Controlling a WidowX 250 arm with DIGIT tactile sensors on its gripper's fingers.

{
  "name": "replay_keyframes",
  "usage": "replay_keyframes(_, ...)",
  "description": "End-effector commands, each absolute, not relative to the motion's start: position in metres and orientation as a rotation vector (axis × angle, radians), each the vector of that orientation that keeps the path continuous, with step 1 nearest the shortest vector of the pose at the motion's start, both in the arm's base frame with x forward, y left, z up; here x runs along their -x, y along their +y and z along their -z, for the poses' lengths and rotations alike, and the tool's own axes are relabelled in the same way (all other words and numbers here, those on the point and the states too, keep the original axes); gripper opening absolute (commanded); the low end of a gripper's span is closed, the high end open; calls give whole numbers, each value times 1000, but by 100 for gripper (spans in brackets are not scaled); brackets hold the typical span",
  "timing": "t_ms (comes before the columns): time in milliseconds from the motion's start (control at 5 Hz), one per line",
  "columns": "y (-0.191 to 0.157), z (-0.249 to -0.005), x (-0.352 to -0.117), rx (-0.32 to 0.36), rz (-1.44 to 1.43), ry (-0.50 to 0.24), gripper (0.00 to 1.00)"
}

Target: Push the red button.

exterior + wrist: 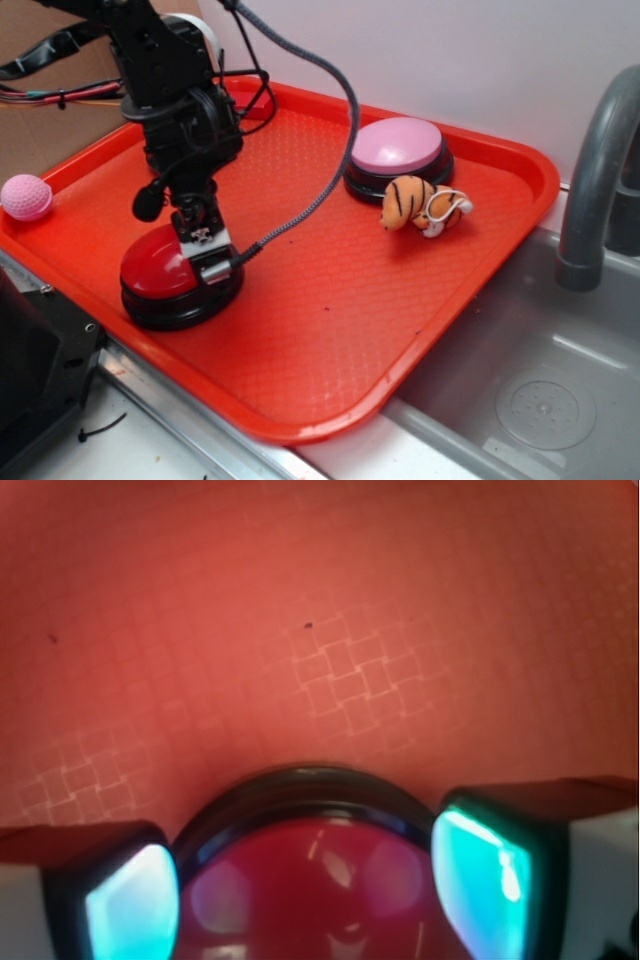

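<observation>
Directly under the gripper (310, 880) (fingers apart) sits the red button (160, 267).

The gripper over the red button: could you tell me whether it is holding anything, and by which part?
Nothing is held; the gripper is open above the red button.

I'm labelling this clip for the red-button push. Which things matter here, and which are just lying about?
Job:
red button
gripper, over the button's cap

Lying about:
pink button
toy tiger
pink ball
orange tray
grey faucet
</observation>
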State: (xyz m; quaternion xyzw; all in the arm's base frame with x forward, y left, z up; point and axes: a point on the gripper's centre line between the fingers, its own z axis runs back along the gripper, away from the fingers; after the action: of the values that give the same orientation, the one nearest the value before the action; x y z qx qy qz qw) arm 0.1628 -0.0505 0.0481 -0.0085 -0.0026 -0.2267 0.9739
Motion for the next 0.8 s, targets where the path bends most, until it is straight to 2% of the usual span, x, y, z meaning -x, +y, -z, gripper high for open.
replay_keyframes(0,-40,-76,-157,-26,400,63,100)
replay_keyframes(200,-38,-87,-156,-49,385,44,100)
replay_keyframes(600,-35,-109,-150,-21,346,-14,100)
